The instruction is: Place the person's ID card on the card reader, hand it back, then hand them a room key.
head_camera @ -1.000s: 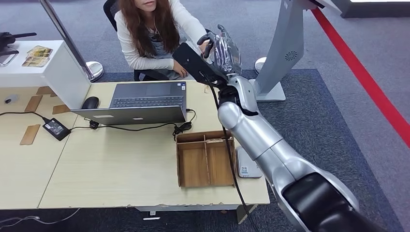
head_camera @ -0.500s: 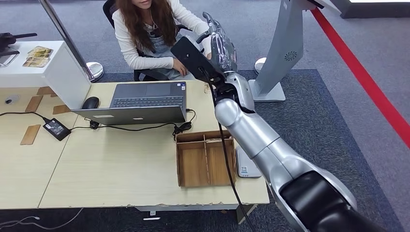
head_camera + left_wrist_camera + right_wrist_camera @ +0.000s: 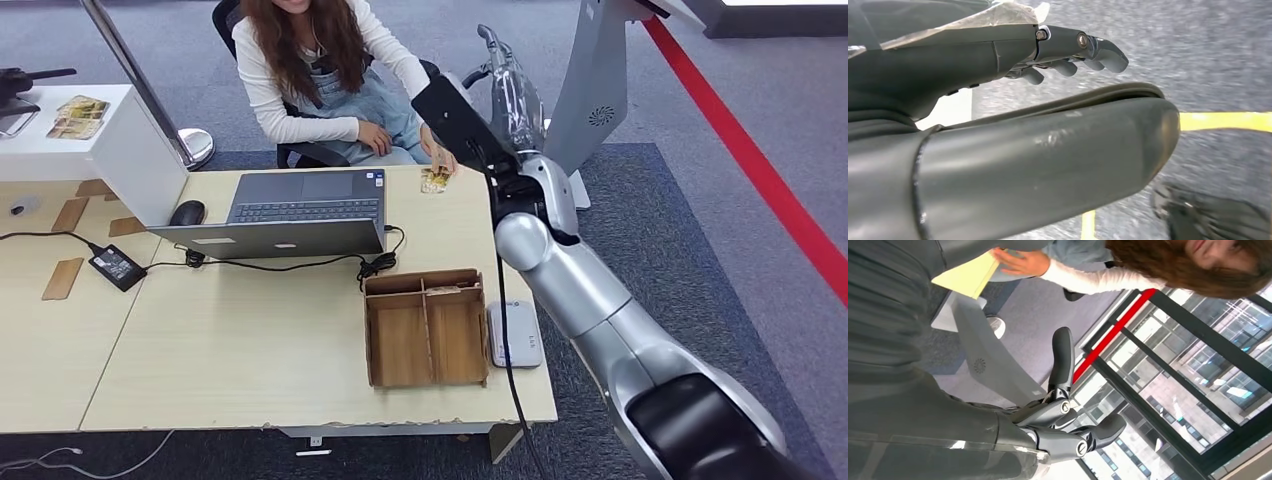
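pale wood desk (image 3: 250,340) on grey carpet, laptop (image 3: 290,210) at far side. head view: right hand (image 3: 505,85) raised beyond desk's far right corner, nothing seen in it. id card (image 3: 436,180) flat on desk's far edge under person's hand (image 3: 440,158), just left of and below right hand. card reader (image 3: 515,335) near right, beside wooden tray (image 3: 425,325).

left wrist view: left hand (image 3: 1068,50) hanging over carpet, fingers nearly straight, empty.

right wrist view: right hand (image 3: 1063,415) fingers spread, empty. judgement: right hand nearer card; reach down-left.

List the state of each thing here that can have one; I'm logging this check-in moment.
Right hand: raised, fingers apart, holding nothing.
Left hand: fingers nearly straight, holding nothing.
Card: flat on the table's far edge, under the person's hand.
Laptop: open.
Wooden tray: front compartments empty.
Card reader: bare, no card on it.
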You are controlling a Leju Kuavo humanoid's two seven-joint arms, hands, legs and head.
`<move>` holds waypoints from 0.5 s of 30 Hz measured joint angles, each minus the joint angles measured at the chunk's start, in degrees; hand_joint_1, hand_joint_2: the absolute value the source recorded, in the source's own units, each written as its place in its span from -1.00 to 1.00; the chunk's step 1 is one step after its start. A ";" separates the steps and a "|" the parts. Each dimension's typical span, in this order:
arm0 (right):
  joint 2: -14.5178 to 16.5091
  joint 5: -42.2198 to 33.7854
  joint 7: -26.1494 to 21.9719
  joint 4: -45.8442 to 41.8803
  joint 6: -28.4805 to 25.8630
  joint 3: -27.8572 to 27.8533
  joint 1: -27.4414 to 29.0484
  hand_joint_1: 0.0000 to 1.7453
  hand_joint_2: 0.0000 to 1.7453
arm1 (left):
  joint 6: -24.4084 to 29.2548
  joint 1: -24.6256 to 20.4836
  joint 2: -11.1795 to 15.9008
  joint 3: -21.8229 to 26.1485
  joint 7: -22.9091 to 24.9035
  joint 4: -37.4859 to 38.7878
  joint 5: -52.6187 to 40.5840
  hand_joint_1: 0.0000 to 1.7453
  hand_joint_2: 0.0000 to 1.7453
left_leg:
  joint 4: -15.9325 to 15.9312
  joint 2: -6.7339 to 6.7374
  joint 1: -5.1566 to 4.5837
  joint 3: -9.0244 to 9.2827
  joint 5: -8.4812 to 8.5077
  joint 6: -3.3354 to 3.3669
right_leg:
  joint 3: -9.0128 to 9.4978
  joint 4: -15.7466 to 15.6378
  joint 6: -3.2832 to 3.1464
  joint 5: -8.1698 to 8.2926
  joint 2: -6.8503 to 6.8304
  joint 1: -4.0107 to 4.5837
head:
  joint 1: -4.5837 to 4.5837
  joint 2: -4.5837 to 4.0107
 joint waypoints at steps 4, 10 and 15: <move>-2.74 2.75 2.62 -5.70 0.78 -0.36 4.45 -1.00 1.00 | -1.13 -0.04 1.01 0.00 5.57 0.10 -0.61 -1.00 -1.00 | 0.00 0.00 0.00 0.03 0.00 0.00 | 0.01 0.00 0.00 0.00 0.01 0.01 | -0.01 0.00; -7.38 6.72 5.03 -16.19 1.93 -1.43 13.34 -1.00 1.00 | -1.90 -0.06 1.71 -0.07 12.14 0.11 -1.33 -1.00 -1.00 | 0.00 -0.01 0.00 0.01 -0.01 0.01 | 0.02 -0.02 0.00 -0.01 -0.01 0.00 | -0.02 0.01; -11.40 10.40 6.27 -24.18 1.85 -2.95 19.45 -1.00 1.00 | -2.14 -0.14 2.13 -0.20 15.47 0.13 -1.91 -1.00 -1.00 | 0.00 0.02 -0.01 0.02 -0.04 0.04 | 0.03 -0.03 0.01 0.00 0.01 -0.02 | 0.00 0.01</move>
